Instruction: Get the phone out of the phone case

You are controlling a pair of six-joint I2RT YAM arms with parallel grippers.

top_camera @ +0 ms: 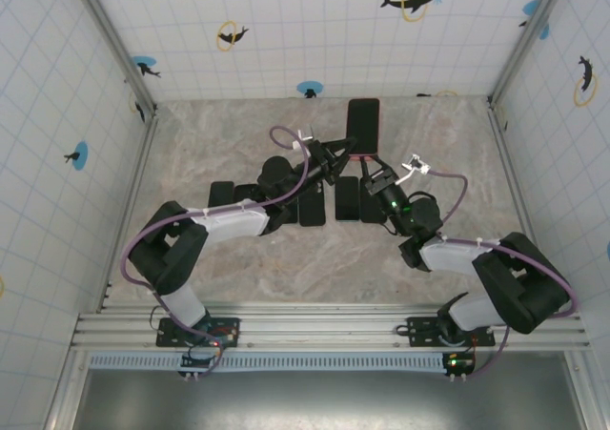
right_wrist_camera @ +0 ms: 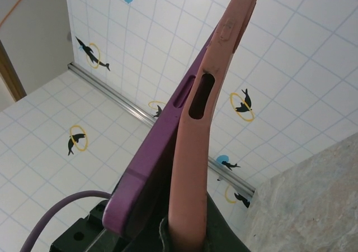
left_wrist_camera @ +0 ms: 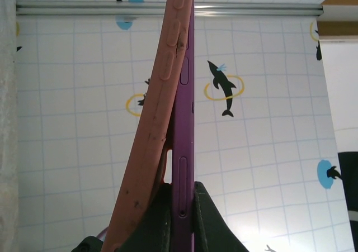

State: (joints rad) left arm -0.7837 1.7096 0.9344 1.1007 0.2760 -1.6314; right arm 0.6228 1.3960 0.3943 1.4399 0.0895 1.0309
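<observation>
In the top external view the phone in its phone case (top_camera: 362, 125) is held off the table between both arms. My left gripper (top_camera: 348, 151) meets it from the left and my right gripper (top_camera: 374, 168) from below. In the left wrist view my left gripper (left_wrist_camera: 183, 213) is shut on the purple phone (left_wrist_camera: 184, 123), one finger wedged between the phone and the pink phone case (left_wrist_camera: 162, 95), which peels away at the near end. Seen from the right wrist, my right gripper (right_wrist_camera: 190, 235) is shut on the pink phone case (right_wrist_camera: 215, 95), with the purple phone (right_wrist_camera: 151, 168) splayed off to its left.
Several dark phones lie flat on the marble table, among them one phone (top_camera: 221, 196) on the left, another phone (top_camera: 310, 209) under my left arm and a third phone (top_camera: 348, 198) near my right gripper. Tiled walls (top_camera: 57, 115) enclose the table on three sides.
</observation>
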